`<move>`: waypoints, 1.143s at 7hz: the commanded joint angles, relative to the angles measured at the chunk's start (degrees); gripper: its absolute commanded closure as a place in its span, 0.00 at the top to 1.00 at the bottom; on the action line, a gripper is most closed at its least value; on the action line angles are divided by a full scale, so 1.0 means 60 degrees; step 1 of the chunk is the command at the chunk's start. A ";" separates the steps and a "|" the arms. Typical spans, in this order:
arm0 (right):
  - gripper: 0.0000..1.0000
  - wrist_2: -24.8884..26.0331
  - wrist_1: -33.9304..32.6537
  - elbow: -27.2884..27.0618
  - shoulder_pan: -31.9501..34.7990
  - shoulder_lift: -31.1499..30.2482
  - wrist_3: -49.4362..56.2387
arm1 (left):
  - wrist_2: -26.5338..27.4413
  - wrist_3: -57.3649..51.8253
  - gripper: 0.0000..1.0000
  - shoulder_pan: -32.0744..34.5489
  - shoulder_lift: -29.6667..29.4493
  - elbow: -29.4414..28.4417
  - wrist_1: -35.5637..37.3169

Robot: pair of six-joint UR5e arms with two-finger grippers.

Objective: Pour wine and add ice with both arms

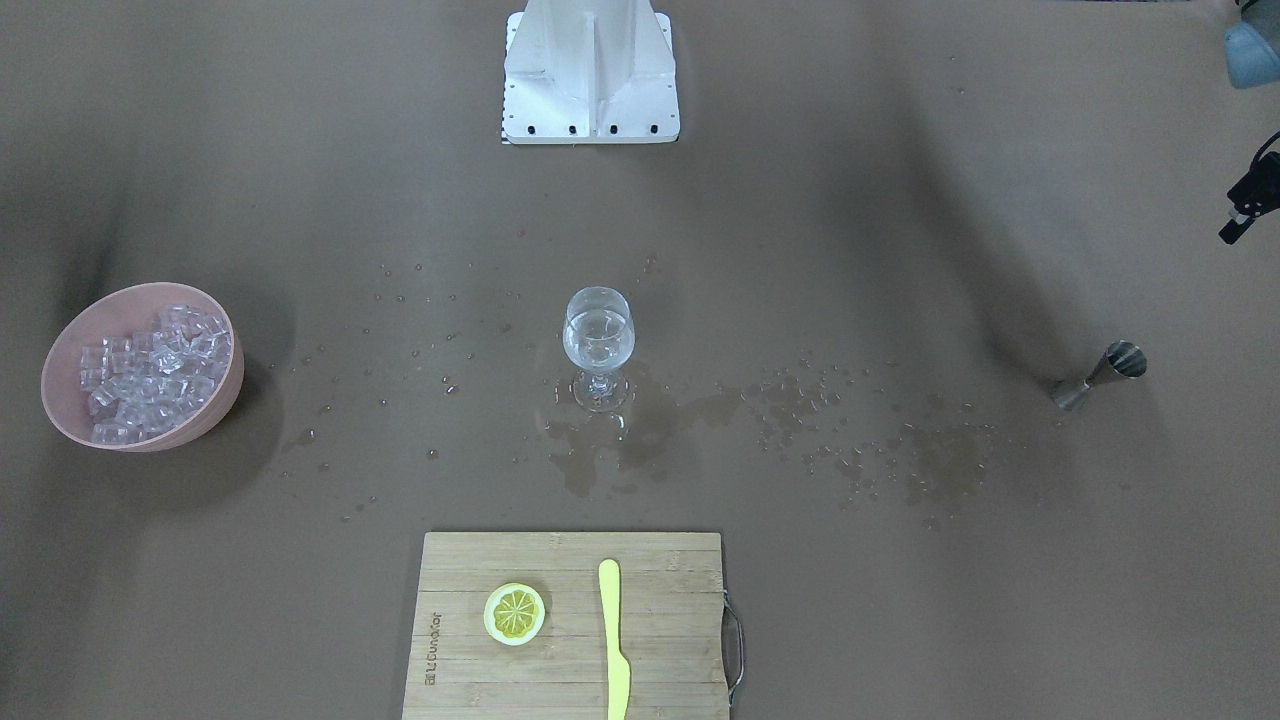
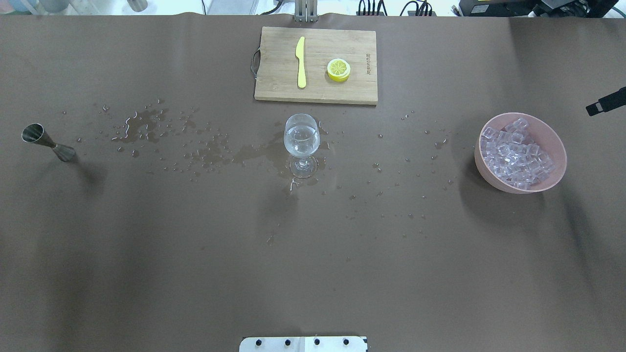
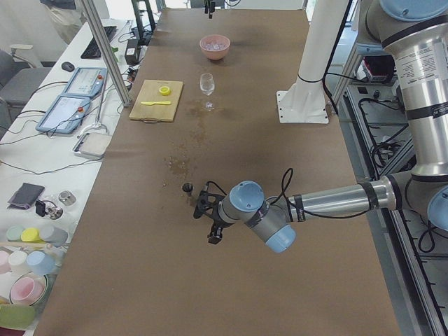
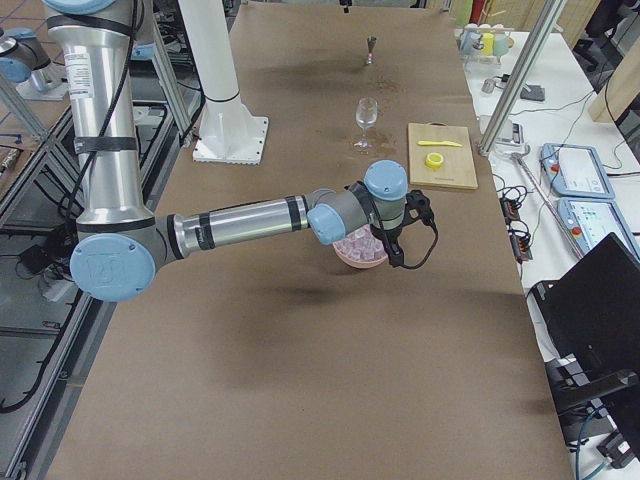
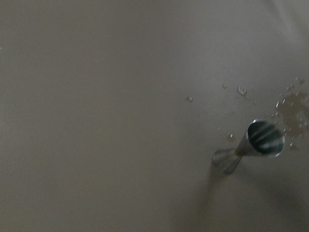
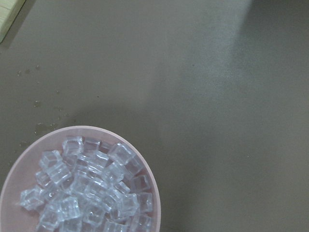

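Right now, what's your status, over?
Left gripper and right gripper out at the sides, jaws open. Wine in glass; ice in bowl. Spills around glass.

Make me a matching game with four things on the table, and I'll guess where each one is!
Column 1
1. wine glass
2. pink bowl
3. lemon slice
4. metal jigger

Column 2
A. lies on the wooden cutting board, next to a yellow knife
B. is full of ice cubes
C. stands upright in a puddle in the middle of the table
D. stands by itself near one end of the table

Right pairs: 1-C, 2-B, 3-A, 4-D
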State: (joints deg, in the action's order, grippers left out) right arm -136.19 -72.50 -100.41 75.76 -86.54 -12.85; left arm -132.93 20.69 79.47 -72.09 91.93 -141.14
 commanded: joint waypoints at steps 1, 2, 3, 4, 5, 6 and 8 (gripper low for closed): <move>1.00 0.0695 -0.0017 -0.0695 -0.0947 -0.0150 -0.1924 | -0.0067 -0.1382 0.98 0.0114 -0.0026 -0.0072 0.1578; 0.99 0.0755 -0.0017 -0.0712 -0.1474 -0.0151 -0.2859 | 0.0006 -0.1471 0.98 0.0128 -0.0172 -0.0116 0.2015; 0.98 0.0973 -0.0017 -0.0698 -0.1943 -0.0166 -0.2955 | -0.0110 -0.1646 0.98 0.0129 -0.0115 0.0115 0.2107; 0.97 0.1222 -0.0017 -0.0697 -0.2398 -0.0123 -0.2985 | -0.0096 -0.1647 0.98 0.0129 -0.0129 0.0103 0.2180; 0.92 0.1427 -0.0017 -0.0654 -0.2605 -0.0137 -0.2942 | -0.0154 -0.1647 0.98 0.0129 -0.0129 0.0132 0.2181; 0.91 0.1589 -0.0002 -0.0566 -0.2854 -0.0093 -0.2912 | -0.0256 -0.1647 0.98 0.0129 -0.0144 0.0132 0.2196; 0.91 0.1664 0.0013 -0.0419 -0.3264 0.0024 -0.2970 | -0.0433 -0.1633 0.98 0.0143 -0.0100 0.0147 0.2181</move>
State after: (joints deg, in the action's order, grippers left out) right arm -126.59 -72.47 -103.33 57.78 -86.82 -30.41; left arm -135.05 10.87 80.30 -72.84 92.76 -128.01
